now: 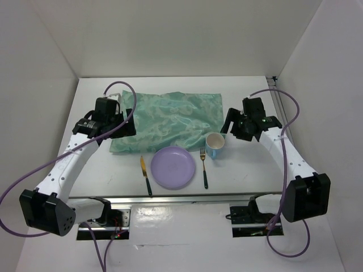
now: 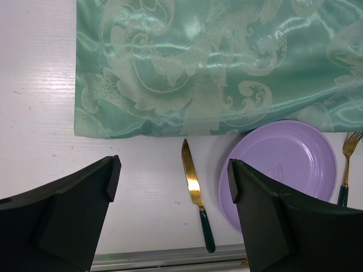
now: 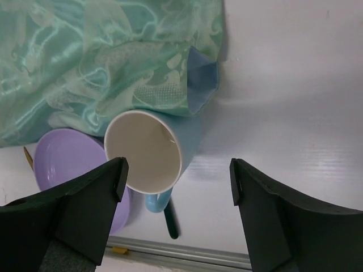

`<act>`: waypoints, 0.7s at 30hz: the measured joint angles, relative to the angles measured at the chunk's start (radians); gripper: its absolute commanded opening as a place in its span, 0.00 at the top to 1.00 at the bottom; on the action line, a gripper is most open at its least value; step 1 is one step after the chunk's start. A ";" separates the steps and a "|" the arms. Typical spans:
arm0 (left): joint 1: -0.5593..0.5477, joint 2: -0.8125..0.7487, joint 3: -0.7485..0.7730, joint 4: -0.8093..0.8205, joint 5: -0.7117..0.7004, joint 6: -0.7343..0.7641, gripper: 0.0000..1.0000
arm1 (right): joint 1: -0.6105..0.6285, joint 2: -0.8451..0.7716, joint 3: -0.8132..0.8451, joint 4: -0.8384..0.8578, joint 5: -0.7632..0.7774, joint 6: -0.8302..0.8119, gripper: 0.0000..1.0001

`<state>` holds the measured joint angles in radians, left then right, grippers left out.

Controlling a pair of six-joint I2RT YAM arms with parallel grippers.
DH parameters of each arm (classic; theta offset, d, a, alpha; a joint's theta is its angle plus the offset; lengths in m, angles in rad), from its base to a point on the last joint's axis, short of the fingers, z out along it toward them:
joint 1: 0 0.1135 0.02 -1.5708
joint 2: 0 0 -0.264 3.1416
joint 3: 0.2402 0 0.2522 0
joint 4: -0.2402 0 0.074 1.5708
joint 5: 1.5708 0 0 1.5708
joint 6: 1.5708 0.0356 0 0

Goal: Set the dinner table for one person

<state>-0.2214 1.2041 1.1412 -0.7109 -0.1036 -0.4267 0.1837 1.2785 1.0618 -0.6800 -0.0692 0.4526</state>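
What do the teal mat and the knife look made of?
Teal mat: woven cloth, satin-like, judging by its glossy highlights and soft wrinkles. Knife: mirror-bright gold-toned blade, likely polished metal; dark green glossy handle, perhaps plastic or enamel.

Two arms, white shells, black joints.
Left arm (image 1: pixel 63 165), right arm (image 1: pixel 288 154): white links, boxy black housings at base and wrist. Left cable (image 1: pixel 134 102), right cable (image 1: pixel 271 90): purple, looping. Left claw (image 2: pixel 173 173), right claw (image 3: pixel 177 171): matte black, wedge-shaped fingers.
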 measured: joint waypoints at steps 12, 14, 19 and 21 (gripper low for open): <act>0.000 0.016 0.004 0.000 0.016 -0.021 0.06 | 0.000 0.048 -0.079 0.021 -0.089 -0.042 0.35; 0.000 0.016 0.004 0.001 0.018 -0.023 0.06 | 0.002 0.061 -0.099 0.038 -0.101 -0.043 0.42; 0.000 0.016 0.004 0.000 0.024 -0.025 0.08 | 0.016 0.096 -0.114 0.063 -0.108 -0.027 0.52; 0.000 0.016 0.004 0.000 0.024 -0.025 0.08 | 0.028 0.111 -0.114 0.069 -0.100 -0.021 0.64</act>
<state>-0.2214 1.2205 1.1454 -0.7105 -0.0799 -0.4515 0.2115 1.3891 0.9474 -0.6113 -0.1688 0.4320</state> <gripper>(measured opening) 0.925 0.428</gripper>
